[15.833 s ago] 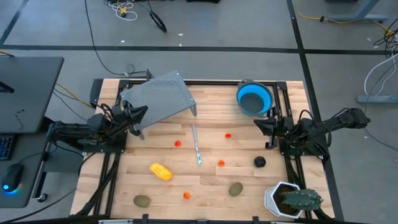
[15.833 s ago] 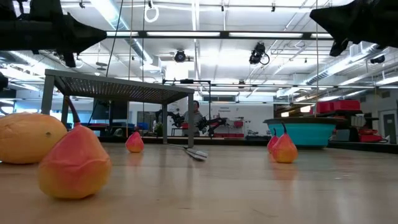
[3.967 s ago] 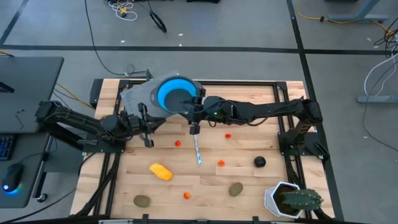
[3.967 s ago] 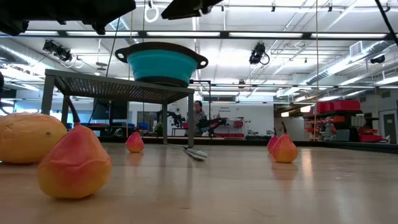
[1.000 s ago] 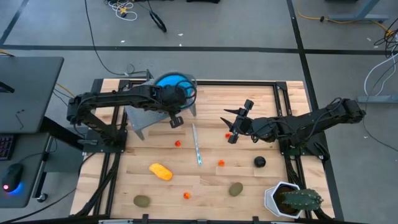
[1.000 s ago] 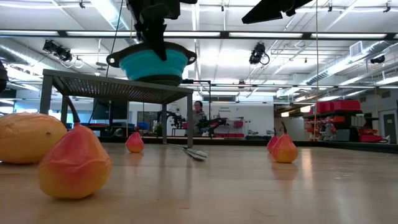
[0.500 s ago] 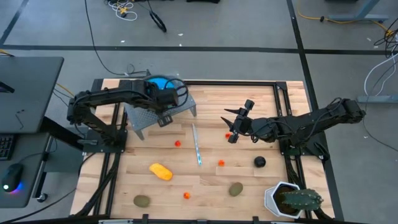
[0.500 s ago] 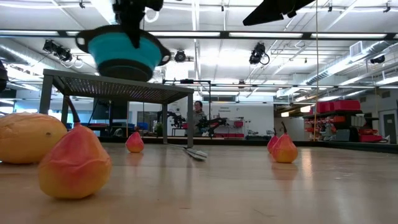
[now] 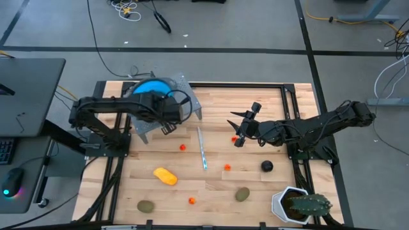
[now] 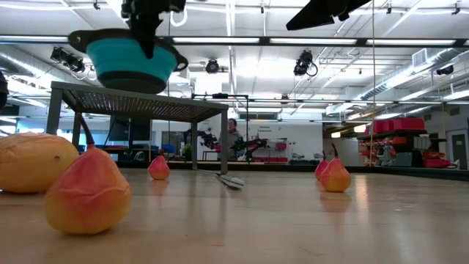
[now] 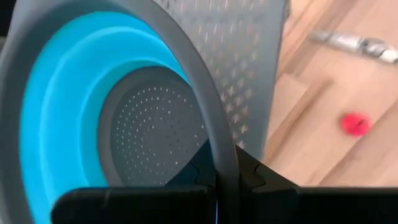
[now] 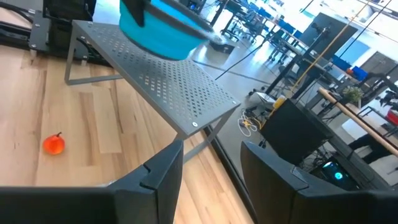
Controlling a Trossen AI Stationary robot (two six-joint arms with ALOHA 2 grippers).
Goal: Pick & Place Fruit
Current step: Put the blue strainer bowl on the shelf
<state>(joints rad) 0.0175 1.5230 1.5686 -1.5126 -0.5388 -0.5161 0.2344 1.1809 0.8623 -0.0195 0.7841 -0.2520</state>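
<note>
The blue colander (image 9: 151,91) is held by its grey rim above the perforated metal rack (image 9: 182,102), clamped in the left gripper (image 9: 167,125). The right gripper (image 9: 241,128), fingers apart, hangs over mid-table. Open wood surrounds the yellow oblong fruit (image 9: 165,175), two kiwis (image 9: 242,194), black ball (image 9: 266,167) and orange-red balls (image 9: 227,167).

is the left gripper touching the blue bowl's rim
Touching. In the left wrist view the left gripper is shut on the grey rim of the blue bowl, the rim pinched between its tips.
</note>
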